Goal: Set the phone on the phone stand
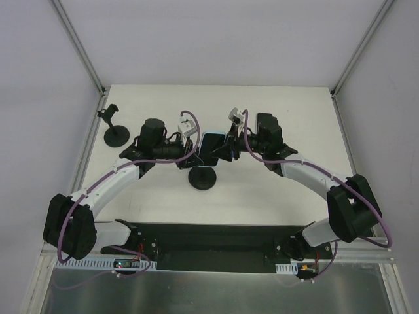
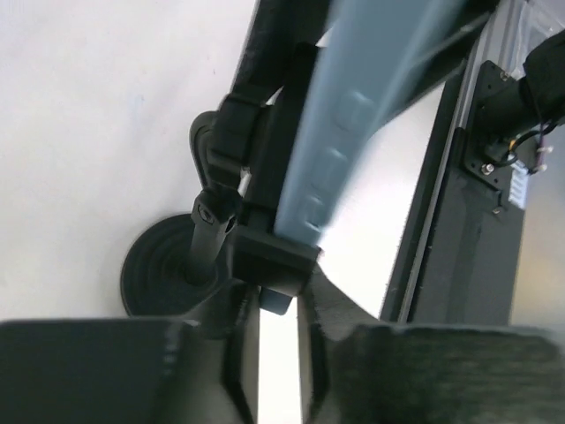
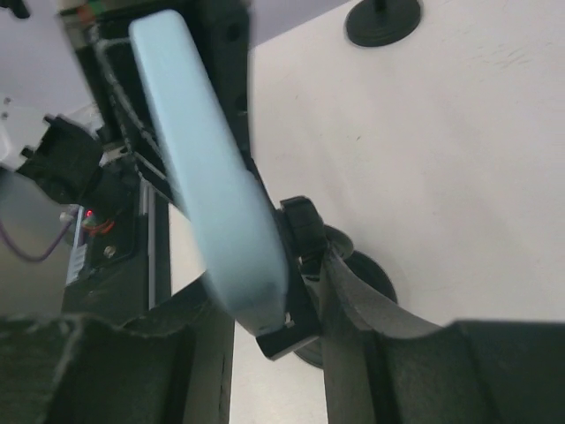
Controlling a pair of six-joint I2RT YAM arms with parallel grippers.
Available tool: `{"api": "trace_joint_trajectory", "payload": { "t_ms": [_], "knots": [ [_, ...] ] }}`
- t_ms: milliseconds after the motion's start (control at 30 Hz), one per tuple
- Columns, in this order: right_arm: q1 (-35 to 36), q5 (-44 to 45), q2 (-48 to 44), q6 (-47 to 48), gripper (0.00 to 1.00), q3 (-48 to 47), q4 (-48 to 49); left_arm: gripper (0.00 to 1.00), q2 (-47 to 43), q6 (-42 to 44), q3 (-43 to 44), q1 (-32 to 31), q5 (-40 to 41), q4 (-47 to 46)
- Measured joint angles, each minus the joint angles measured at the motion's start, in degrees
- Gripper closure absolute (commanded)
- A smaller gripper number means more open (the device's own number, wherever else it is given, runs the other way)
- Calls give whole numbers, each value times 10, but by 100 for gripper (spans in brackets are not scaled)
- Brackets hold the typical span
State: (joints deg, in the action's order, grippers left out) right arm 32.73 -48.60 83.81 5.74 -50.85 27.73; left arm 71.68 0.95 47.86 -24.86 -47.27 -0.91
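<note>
Right pincer (image 3: pixel 278 327) clamped on lower end of phone (image 1: pixel 211 147), which leans against the stand (image 1: pixel 203 178) just ahead of both pincers. Left pincer (image 2: pixel 281 329) narrow at the cradle (image 2: pixel 274 261), grip unclear. Judgement: seat bottom edge behind cradle lip before loosening, slowly

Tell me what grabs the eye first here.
A pale blue phone stands at mid-table in the cradle of a black phone stand. The left gripper and the right gripper crowd it from either side, their arms forming an arch. A second stand sits alone near the far left corner.
</note>
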Motion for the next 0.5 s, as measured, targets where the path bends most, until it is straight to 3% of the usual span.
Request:
{"api": "trace_joint_trajectory", "payload": {
  "t_ms": [267, 300, 333, 400, 500],
  "knots": [
    [-2, 16, -1, -10, 100, 0, 3, 100, -5, 21, 5, -5, 21, 5],
    [0, 19, -1, -10, 100, 0, 2, 76, -7, 23, 5, -6, 25, 8],
    [2, 23, -3, -9, 100, 0, -1, 61, -9, 23, 5, -7, 28, 12],
    [11, 43, -8, -6, 100, 0, -9, 41, -12, 25, 6, -7, 42, 20],
    [34, 83, -21, -1, 100, 5, -23, 34, -21, 23, 7, -7, 71, 43]
  ]
}}
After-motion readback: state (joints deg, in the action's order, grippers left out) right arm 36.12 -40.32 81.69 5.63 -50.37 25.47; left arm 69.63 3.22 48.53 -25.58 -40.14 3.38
